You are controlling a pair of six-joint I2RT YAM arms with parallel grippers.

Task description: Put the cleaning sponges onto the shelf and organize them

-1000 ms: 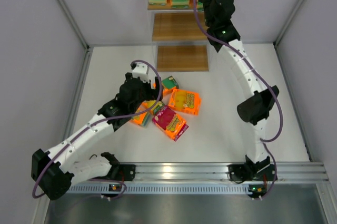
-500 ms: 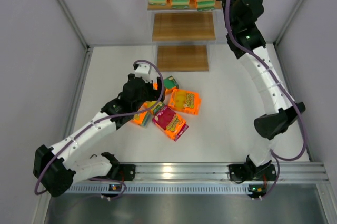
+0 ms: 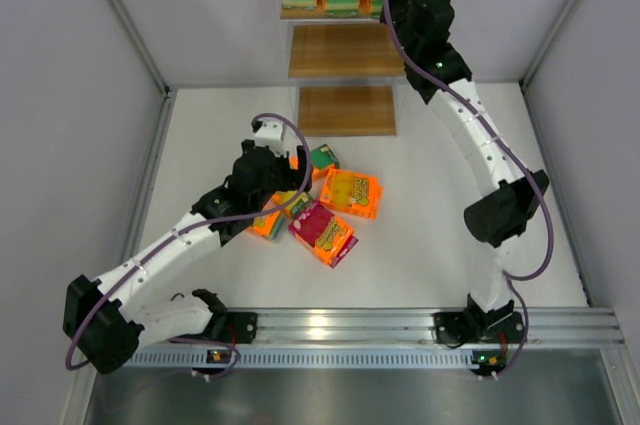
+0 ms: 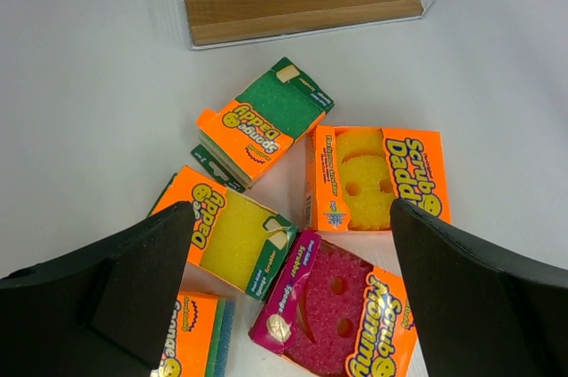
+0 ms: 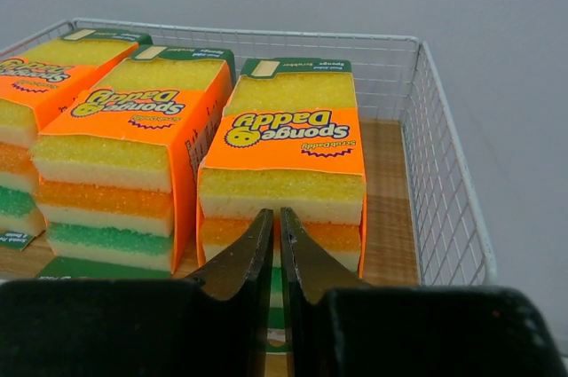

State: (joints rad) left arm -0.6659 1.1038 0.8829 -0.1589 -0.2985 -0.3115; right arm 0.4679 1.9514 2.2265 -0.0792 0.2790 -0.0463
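- left tool: fingers spread wide, gripping nothing, hovering over the loose pile on the desk.
- Key relation: the yellow pack lies right under the gap, closer to the 9 o'clock finger. Its long axis runs 10 to 4 and the fingers stand at 9 and 3, so closing probably needs a small wrist twist first.
- The left arm is far nearer the pile. The right arm is up at the shelf.
- Loose count, left wrist view: five clear.
  - yellow pack
  - green pack at 12
  - smiley pack at 2
  - magenta pack at 5
  - corner pack at 7
- A dark green edge under the green pack may be a sixth, can't tell.
- shelf: at 12 o'clock of the desk. The top tier holds three upright in a row: first pack, second pack, end pack. The two lower boards carry no pack.
- right tool: fingers pressed almost together, pinching nothing, tips just in front of the end pack's lower face.
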